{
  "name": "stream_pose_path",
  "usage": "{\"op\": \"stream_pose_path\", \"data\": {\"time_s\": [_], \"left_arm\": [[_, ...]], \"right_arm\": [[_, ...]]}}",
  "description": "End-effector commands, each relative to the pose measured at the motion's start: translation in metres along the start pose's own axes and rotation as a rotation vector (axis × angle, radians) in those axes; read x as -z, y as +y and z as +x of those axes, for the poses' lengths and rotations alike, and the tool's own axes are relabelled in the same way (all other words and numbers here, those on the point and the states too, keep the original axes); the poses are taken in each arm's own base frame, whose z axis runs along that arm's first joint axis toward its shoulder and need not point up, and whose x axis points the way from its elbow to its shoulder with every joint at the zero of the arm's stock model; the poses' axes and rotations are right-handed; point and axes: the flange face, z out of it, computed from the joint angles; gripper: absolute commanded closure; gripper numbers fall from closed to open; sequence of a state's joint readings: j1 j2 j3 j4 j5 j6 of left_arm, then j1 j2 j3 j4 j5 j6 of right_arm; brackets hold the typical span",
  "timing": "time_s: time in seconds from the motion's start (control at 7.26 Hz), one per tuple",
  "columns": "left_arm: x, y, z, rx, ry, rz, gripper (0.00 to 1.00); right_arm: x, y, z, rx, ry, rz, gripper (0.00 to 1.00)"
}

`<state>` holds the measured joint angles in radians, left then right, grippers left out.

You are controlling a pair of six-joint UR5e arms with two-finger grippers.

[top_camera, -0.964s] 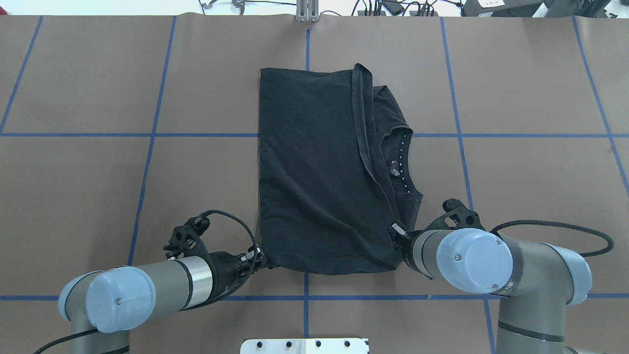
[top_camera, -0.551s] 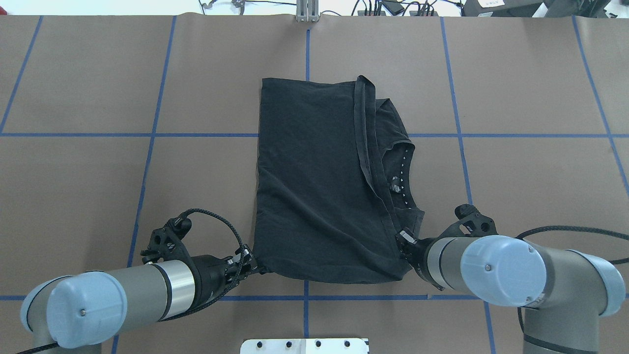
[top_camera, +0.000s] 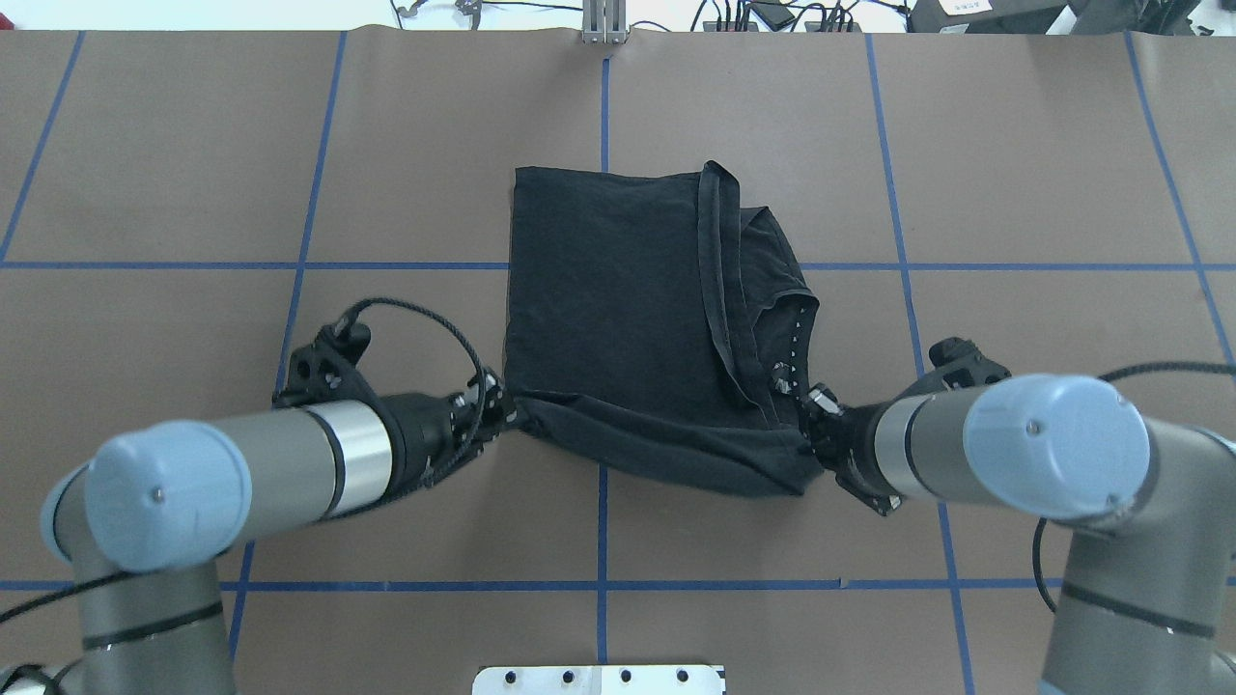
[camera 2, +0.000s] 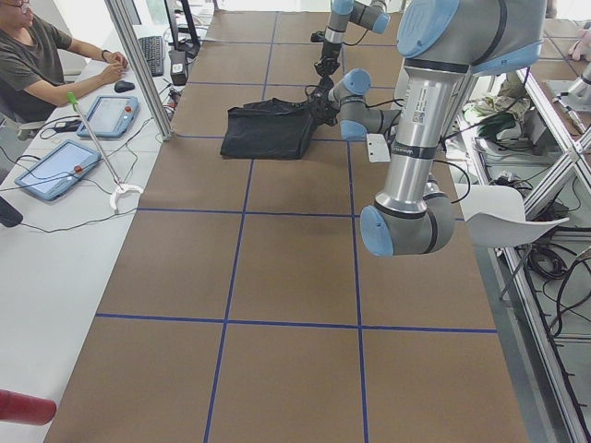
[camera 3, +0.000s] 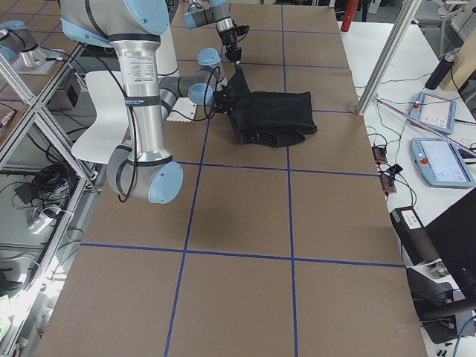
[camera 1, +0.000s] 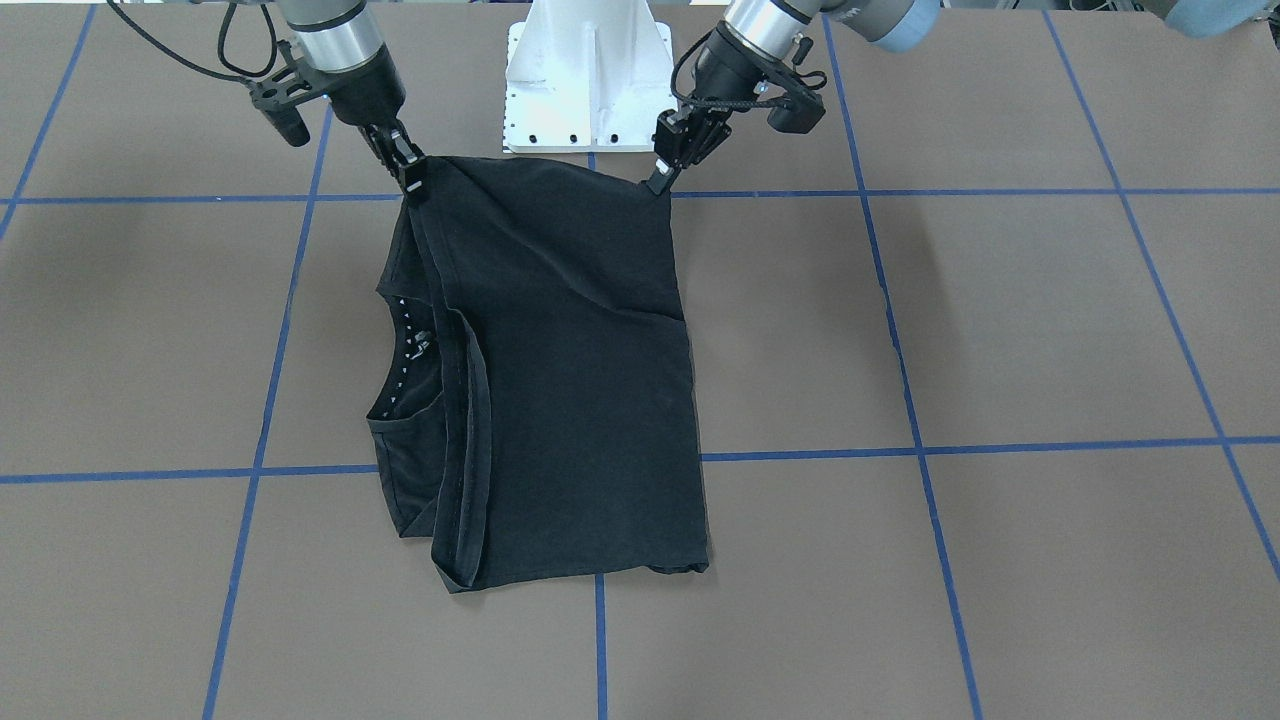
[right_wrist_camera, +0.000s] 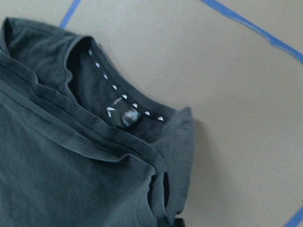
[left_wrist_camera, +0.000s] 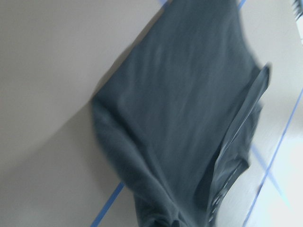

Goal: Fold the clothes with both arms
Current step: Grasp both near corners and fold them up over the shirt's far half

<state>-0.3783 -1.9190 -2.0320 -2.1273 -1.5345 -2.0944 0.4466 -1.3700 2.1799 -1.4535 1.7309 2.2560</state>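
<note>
Each clamping a T-shirt corner, left pincer and right pincer now lift its near edge toward 12 o'clock — fold underway.

The left pincer and right pincer now hold the near corners of the T-shirt higher above the desk and farther from its robot-side edge than a second ago. The near hem now sags between them, and the T-shirt's far edge lies slightly nearer the robot.
</note>
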Motion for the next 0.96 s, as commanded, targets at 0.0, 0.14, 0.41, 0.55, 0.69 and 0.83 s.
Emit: {"op": "stream_pose_path", "data": {"time_s": [0.0, 0.14, 0.41, 0.55, 0.69, 0.83], "left_arm": [[-0.035, -0.077, 0.041, -0.031, -0.029, 0.07, 1.0], [-0.052, -0.103, 0.05, -0.041, -0.038, 0.117, 1.0], [-0.087, -0.143, 0.084, -0.058, -0.055, 0.193, 1.0], [-0.106, -0.158, 0.099, -0.053, -0.05, 0.213, 1.0], [-0.126, -0.178, 0.104, -0.049, -0.04, 0.229, 1.0], [-0.142, -0.194, 0.098, -0.085, -0.039, 0.238, 1.0]], "right_arm": [[-0.016, -0.059, -0.095, -0.063, 0.021, -0.02, 1.0], [-0.028, -0.084, -0.12, -0.062, 0.023, 0.015, 1.0], [-0.054, -0.119, -0.183, -0.046, 0.055, 0.038, 1.0], [-0.068, -0.125, -0.209, -0.034, 0.07, 0.055, 1.0], [-0.079, -0.137, -0.217, -0.021, 0.092, 0.073, 1.0], [-0.086, -0.144, -0.231, -0.014, 0.104, 0.085, 1.0]]}}
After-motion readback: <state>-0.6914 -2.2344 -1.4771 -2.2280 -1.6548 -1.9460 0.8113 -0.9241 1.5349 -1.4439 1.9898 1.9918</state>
